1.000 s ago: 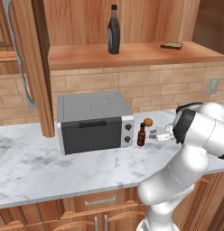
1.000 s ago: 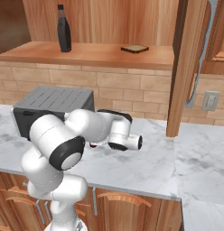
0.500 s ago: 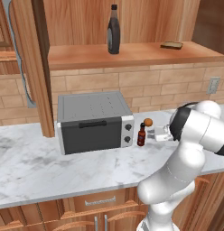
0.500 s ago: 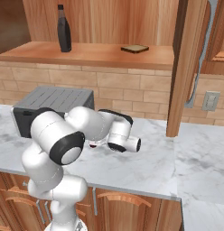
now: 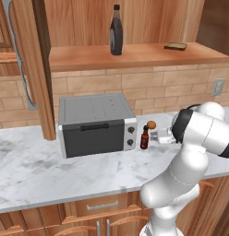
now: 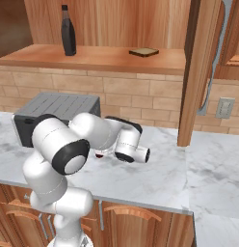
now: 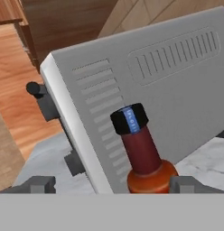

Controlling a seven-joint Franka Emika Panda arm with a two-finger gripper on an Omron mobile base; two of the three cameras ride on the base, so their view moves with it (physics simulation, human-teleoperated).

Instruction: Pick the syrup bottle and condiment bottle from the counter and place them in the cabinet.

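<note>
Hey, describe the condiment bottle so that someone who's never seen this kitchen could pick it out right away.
Find the grey toaster oven on the marble counter. Just off its knob end stands the condiment bottle, beside an orange ball. It is small, dark red and black-capped, unlike the tall dark syrup bottle on the cabinet shelf.

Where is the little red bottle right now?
The condiment bottle stands on the counter just right of the toaster oven, beside an orange ball. In the hand view it sits just ahead of the open jaws.

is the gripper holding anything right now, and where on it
Nothing is held yet. The gripper is open, its fingers still just short of the condiment bottle.
</note>
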